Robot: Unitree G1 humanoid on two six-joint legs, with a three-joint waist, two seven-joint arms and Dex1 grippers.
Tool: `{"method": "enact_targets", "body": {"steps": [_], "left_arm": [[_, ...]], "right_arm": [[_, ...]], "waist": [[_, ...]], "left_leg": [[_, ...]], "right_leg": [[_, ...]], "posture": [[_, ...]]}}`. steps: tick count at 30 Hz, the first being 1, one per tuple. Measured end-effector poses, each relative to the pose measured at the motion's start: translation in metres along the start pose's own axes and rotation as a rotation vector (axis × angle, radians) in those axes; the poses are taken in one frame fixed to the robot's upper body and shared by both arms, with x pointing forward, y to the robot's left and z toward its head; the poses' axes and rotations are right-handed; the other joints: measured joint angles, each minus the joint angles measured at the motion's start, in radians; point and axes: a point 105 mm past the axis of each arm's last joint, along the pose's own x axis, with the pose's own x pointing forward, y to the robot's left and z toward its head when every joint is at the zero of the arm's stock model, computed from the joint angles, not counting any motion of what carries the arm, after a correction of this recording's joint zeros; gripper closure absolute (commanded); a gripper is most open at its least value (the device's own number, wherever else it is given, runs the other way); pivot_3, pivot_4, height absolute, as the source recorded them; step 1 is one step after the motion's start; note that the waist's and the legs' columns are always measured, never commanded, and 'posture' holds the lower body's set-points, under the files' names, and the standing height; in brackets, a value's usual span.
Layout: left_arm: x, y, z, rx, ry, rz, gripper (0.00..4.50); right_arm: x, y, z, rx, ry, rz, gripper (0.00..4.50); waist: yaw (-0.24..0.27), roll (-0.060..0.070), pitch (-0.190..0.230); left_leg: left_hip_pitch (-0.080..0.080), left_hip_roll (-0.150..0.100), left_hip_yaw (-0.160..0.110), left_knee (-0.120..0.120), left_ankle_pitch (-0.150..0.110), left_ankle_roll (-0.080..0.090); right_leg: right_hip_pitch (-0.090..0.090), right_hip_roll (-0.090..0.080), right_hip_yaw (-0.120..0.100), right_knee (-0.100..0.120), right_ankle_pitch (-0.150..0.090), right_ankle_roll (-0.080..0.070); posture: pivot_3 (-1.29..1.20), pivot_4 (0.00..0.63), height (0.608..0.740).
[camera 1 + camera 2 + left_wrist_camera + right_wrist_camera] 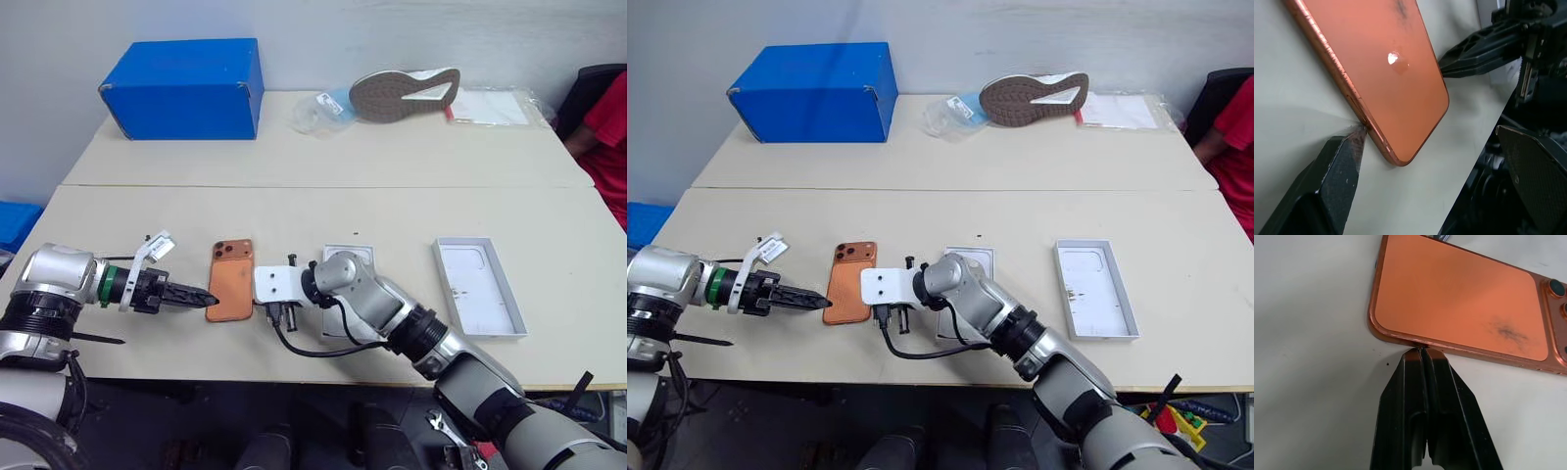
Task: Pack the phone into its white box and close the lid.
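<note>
Right gripper: two black fingers pressed together, tips touching the long right-hand edge of the phone near its lower corner, holding nothing.
Left gripper: two black fingers spread wide; one fingertip rests on the tabletop against the phone's long left-hand edge, the other stands clear above the table.
Phone: slim orange-copper smartphone with rounded corners, lying flat and back-up on the near table, camera block at the far end, a dark smudge on its back; it sits between the two grippers, which meet it from opposite sides.
White box: shallow pale rectangular tray, just right of the phone, largely hidden behind the right arm's wrist; its far end shows.
Lid: shallow white rectangular tray lying open side up, embossed camera outline inside; it rests on the near table well to the right of the phone and the box.
Near table: pale beige top bearing phone, box and lid.
Far table: butted against the near one; carries a blue rectangular box at the left, a shoe lying sole-up with crumpled clear plastic beside it, and a flat clear packet at the right.
Person: a red sleeve at the right edge of the scene, beside the far table.
</note>
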Motion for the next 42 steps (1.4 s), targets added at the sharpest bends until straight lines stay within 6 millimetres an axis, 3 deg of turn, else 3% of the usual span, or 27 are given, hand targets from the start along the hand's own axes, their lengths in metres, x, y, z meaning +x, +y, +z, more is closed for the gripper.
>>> {"method": "enact_targets", "body": {"steps": [8,13,18,26,32,42], "left_arm": [[-0.004,0.005,-0.003,-0.064,-0.057,0.004,0.02],[0.004,0.005,-0.001,-0.100,-0.070,0.018,0.02],[0.011,0.007,0.004,-0.114,-0.089,0.109,0.02],[0.012,-0.006,0.003,-0.102,-0.042,0.206,0.02],[0.017,-0.007,0.002,-0.117,-0.055,0.175,0.02],[0.021,0.000,-0.001,-0.270,-0.178,-0.047,0.02]], "right_arm": [[0.002,-0.005,-0.004,-0.039,0.017,-0.004,4.50],[0.003,-0.005,-0.006,-0.039,0.018,-0.004,4.50],[0.004,-0.005,-0.010,-0.036,0.039,-0.008,4.50],[0.008,-0.003,-0.006,-0.030,0.020,-0.003,4.50],[0.006,-0.005,-0.009,-0.011,0.023,-0.008,4.50],[-0.003,-0.011,-0.020,0.012,0.053,-0.031,4.50]], "waist": [[-0.002,0.001,-0.004],[0.002,0.005,-0.008],[0.009,0.008,-0.010],[-0.001,0.008,-0.011],[0.002,0.008,-0.011],[0.009,0.009,-0.013]], "left_leg": [[0.002,0.000,0.001,0.000,0.000,-0.001],[0.004,-0.001,0.000,0.000,0.001,-0.001],[0.019,-0.004,-0.002,-0.011,0.003,0.000],[0.018,0.000,-0.004,-0.016,0.005,-0.005],[0.018,-0.001,-0.004,-0.016,0.005,-0.005],[0.018,-0.005,-0.009,-0.016,0.006,-0.003]], "right_leg": [[0.001,0.001,0.006,0.001,0.000,-0.001],[0.003,0.001,0.009,0.002,0.000,-0.001],[0.019,0.001,0.013,-0.008,-0.002,0.001],[0.015,0.001,0.015,-0.007,-0.002,0.001],[0.016,0.001,0.015,-0.009,-0.002,0.000],[0.018,0.000,0.013,-0.009,-0.002,0.000]], "posture": [[0.00,0.150,0.740],[0.00,0.150,0.740],[0.00,0.150,0.740],[0.00,0.150,0.740],[0.00,0.150,0.740],[0.00,0.150,0.740]]}}
